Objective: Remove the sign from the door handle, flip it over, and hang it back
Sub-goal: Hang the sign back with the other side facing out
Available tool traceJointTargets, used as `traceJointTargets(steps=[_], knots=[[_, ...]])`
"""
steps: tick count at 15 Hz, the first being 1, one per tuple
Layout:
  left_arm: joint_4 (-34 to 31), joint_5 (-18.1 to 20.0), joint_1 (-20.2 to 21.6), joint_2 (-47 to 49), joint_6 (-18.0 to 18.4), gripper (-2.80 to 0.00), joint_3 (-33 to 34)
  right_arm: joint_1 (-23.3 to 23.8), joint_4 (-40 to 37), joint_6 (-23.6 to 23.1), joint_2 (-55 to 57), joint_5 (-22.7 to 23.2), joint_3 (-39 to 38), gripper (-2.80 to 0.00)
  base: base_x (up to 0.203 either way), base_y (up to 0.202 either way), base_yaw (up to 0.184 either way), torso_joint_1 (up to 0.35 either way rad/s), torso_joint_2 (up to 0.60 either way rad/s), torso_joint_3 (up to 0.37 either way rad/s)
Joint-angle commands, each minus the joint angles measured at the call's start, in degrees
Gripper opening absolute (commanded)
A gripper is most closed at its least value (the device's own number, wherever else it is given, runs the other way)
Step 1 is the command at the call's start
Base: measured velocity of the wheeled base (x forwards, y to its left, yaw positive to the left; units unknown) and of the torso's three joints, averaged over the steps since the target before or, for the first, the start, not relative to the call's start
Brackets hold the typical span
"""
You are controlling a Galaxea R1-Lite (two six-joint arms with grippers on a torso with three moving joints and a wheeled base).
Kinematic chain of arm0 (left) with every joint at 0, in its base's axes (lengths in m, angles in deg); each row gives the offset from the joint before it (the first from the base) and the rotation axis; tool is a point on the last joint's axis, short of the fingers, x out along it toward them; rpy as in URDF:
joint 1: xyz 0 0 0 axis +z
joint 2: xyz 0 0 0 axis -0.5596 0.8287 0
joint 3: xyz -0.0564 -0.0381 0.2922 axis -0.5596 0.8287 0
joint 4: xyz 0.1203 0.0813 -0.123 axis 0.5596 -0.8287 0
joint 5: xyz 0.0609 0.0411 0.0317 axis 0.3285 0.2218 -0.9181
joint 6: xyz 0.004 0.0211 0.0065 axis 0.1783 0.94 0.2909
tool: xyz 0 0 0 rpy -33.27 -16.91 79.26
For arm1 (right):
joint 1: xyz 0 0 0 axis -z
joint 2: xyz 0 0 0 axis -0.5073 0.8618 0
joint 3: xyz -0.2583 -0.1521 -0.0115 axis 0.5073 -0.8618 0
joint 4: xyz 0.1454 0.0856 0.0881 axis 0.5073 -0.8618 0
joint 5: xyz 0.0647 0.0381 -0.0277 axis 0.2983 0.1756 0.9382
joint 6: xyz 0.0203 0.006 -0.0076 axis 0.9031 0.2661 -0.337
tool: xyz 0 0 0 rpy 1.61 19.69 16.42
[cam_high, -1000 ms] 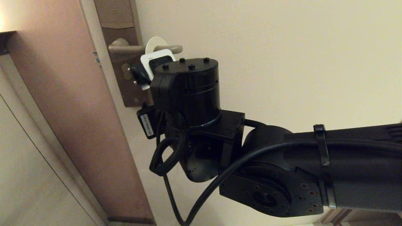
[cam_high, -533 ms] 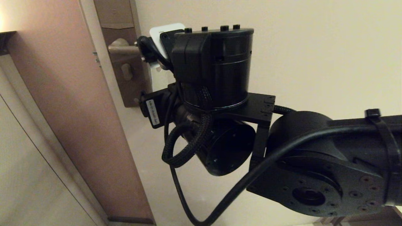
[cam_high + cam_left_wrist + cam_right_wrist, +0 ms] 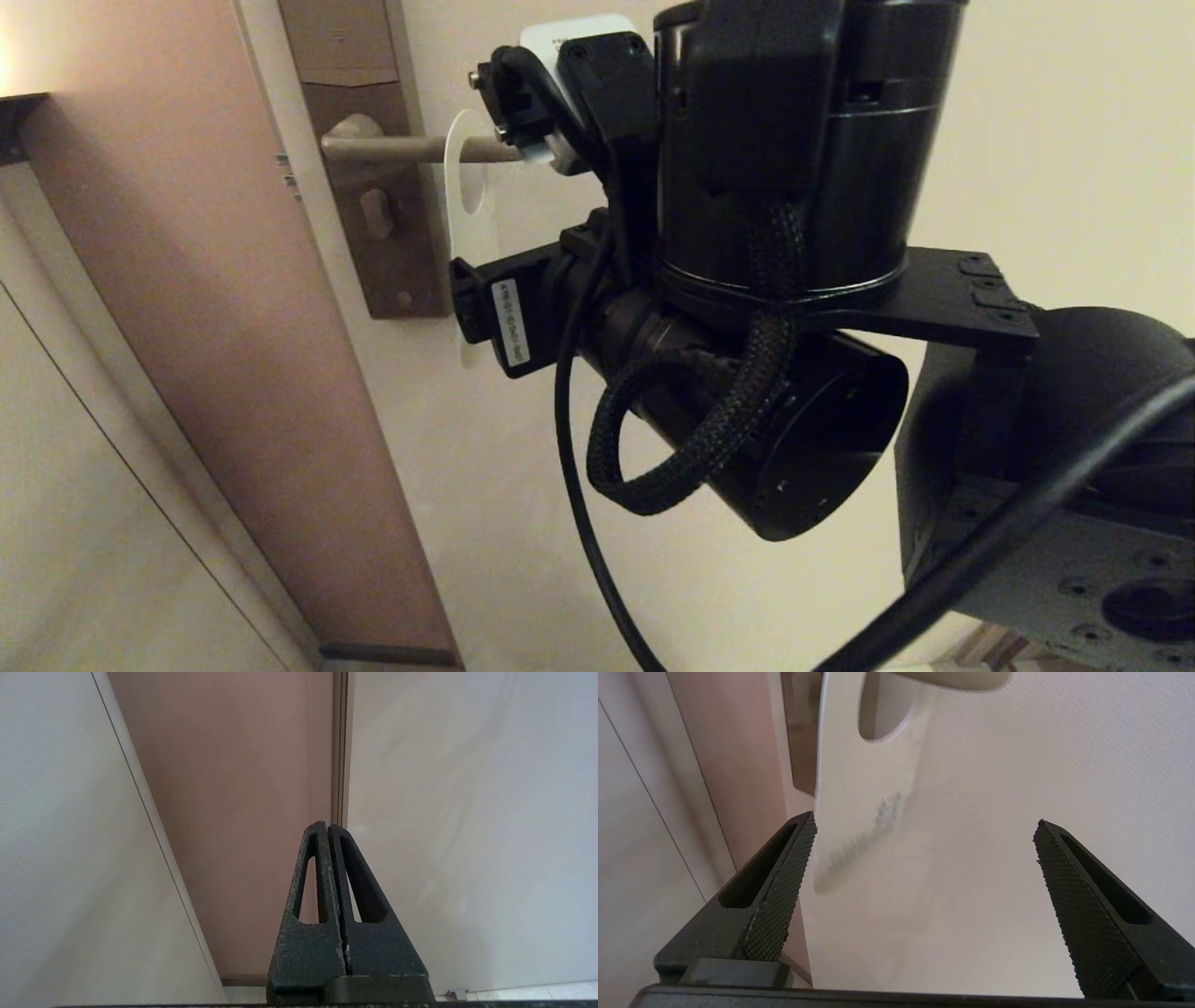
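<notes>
Your sign (image 3: 464,196) hangs on the door handle (image 3: 411,148), pale face out, its oval hole threaded over the lever: by the look of it, the taking-off step is still to come. The right gripper (image 3: 924,844) stands spread wide and holds nothing; in its wrist view the card sits at eleven o'clock, its edge just beside one fingertip (image 3: 803,833). Your next move calls for bringing the open right gripper in to close on the card. The left gripper (image 3: 328,828), pressed together, idles well apart.
</notes>
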Motion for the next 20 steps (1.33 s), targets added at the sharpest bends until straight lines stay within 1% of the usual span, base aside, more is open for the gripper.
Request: traceJointTargets(steps=[1,8,9,18,20], knots=[[0.04,0.00,0.01,-0.02,-0.01,-2.80,0.00,-0.01,0.29,-0.04,-1.57,-0.19,-1.54,0.00,0.000,0.000,0.000,0.000,0.00,0.000],[0.04,0.00,0.01,-0.02,-0.01,-2.80,0.00,-1.06,4.75,-0.14,0.81,-0.19,-2.06,0.00,0.000,0.000,0.000,0.000,0.00,0.000],[0.04,0.00,0.01,-0.02,-0.01,-2.80,0.00,-1.33,5.38,-0.17,1.27,-0.19,-2.09,-2.80,0.000,0.000,0.000,0.000,0.00,0.000],[0.04,0.00,0.01,-0.02,-0.01,-2.80,0.00,-2.39,6.16,-0.30,3.76,-0.37,-1.53,-2.80,0.000,0.000,0.000,0.000,0.00,0.000],[0.04,0.00,0.01,-0.02,-0.01,-2.80,0.00,-2.46,8.69,-0.64,4.68,-0.37,-1.39,-2.80,0.000,0.000,0.000,0.000,0.00,0.000]])
